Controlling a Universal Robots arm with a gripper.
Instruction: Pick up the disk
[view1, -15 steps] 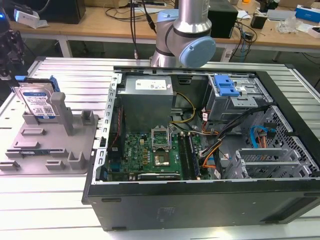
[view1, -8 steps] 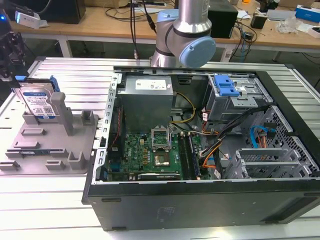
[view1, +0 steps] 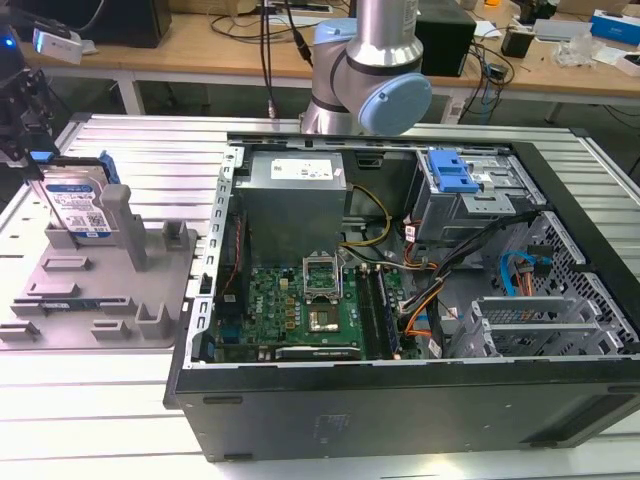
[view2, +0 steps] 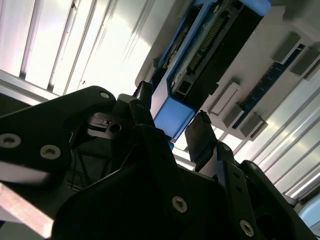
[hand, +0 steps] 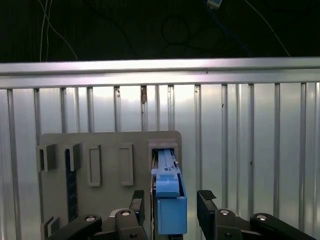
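The disk (view1: 74, 208) stood upright on its edge in a slot at the far corner of the grey fixture (view1: 100, 300). The fixture lay on the slatted metal tabletop (view1: 90, 420), near the tabletop's edge on the exterior view's left. A tall grey post (view1: 118, 218) of the fixture rose just beside the disk and covered part of its label. Well apart, toward the exterior view's right, an open computer case (view1: 400, 410) took up much of the tabletop. Inside it were a green circuit board (view1: 300, 300), loose cables (view1: 440, 290) and a blue-topped drive cage (view1: 455, 175). The arm (view1: 372, 50) rose behind the case's far wall.

In the first wrist view the gripper (hand: 171, 201) was spread open. Its fingers (hand: 205, 201) sat one on each side of the disk's blue end, with a narrow gap on either side — near it, not touching. The second wrist view showed the same straddle from below.

In the exterior view the gripper was a dark shape above the disk, cut off by the picture's edge. The disk's lower edge was sunk in the slot, and in the second wrist view the gripper's black body hid the disk's near end.
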